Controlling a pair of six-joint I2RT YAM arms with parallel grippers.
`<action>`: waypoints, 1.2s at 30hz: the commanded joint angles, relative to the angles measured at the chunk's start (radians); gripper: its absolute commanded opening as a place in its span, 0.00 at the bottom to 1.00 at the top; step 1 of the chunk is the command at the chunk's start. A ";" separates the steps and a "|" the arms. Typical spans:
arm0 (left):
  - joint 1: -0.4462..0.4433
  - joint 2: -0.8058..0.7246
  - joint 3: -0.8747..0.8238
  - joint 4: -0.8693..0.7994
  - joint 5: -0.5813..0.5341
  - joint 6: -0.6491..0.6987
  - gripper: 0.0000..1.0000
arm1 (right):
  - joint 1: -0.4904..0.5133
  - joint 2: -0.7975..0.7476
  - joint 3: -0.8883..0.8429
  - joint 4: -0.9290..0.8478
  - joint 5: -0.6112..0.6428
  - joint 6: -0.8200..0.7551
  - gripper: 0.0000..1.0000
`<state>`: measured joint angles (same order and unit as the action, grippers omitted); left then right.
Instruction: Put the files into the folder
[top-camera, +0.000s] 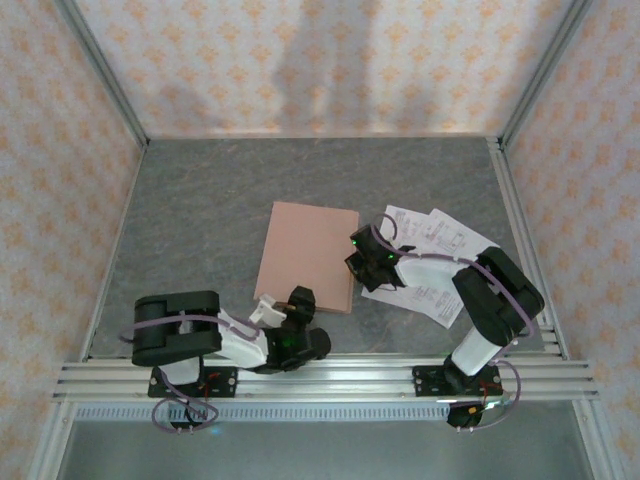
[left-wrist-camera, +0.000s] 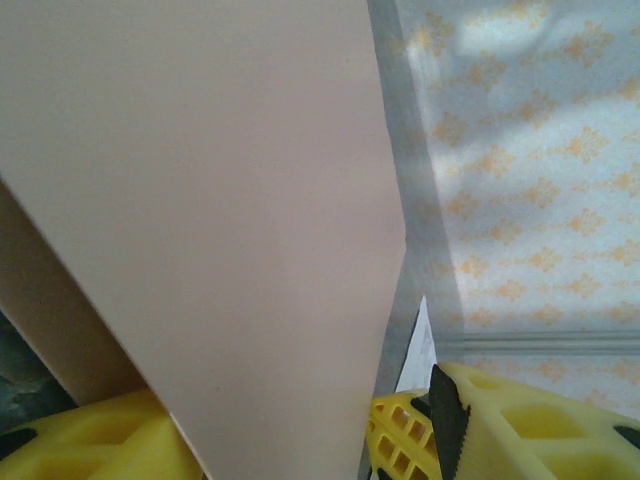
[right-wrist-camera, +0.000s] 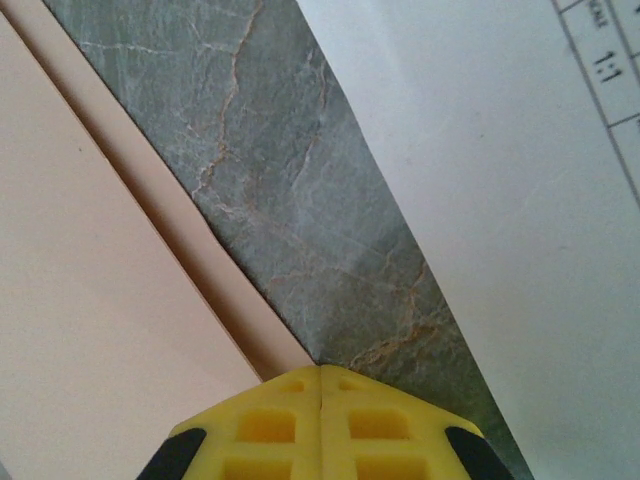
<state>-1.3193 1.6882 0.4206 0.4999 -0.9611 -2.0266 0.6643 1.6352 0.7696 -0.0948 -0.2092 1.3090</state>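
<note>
Grey stone-look bench (top-camera: 200, 220) inside a booth w/ wallpapered walls (top-camera: 300, 60), cream w/ orange motifs; alu rails (top-camera: 320, 372) run along the near edge where both arms are bolted. Folder (top-camera: 308, 255), salmon card, lies about mid-bench, slightly skewed, long side running roughly 12 to 6. Files (top-camera: 440, 262) lie at its 3 o'clock: a few white printed sheets, fanned & overlapping, flat on the bench, outside the folder. A narrow strip of bare bench separates the folder's edge from the nearest sheet. L hand (top-camera: 297, 300) sits at the folder's 6 o'clock edge, near its middle. In its wrist view the jaws stand apart, yellow fingers (left-wrist-camera: 90, 445) on either side of the card. The folder's pale top layer runs up btwn them, w/ a second, shaded layer showing behind it at 8 o'clock. Whether the pads touch the card can't be told. R hand (top-camera: 356, 265) is at the folder's 3 o'clock edge, its arm stretched over the sheets from about 4 o'clock. Its jaws are closed, yellow tips pressed together w/ nothing btwn them, aimed at the bare strip. In that wrist view the folder is at 9 o'clock & shows two stepped edges, one layer offset from the other. A sheet at 3 o'clock carries ruled lines w/ "1:1" printed near the 1 o'clock corner.
</note>
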 joint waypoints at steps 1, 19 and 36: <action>0.008 0.073 0.014 0.038 0.183 -0.598 0.60 | -0.001 0.056 -0.058 -0.118 -0.019 0.015 0.00; 0.008 0.110 0.026 0.077 0.209 -0.581 0.23 | -0.007 0.028 -0.061 -0.097 -0.035 0.010 0.01; 0.006 0.056 0.012 0.022 0.229 -0.572 0.00 | -0.012 -0.081 -0.009 -0.175 -0.023 -0.052 0.23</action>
<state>-1.3064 1.7569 0.4423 0.5900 -0.7975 -2.0266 0.6437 1.5822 0.7567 -0.1749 -0.2161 1.2819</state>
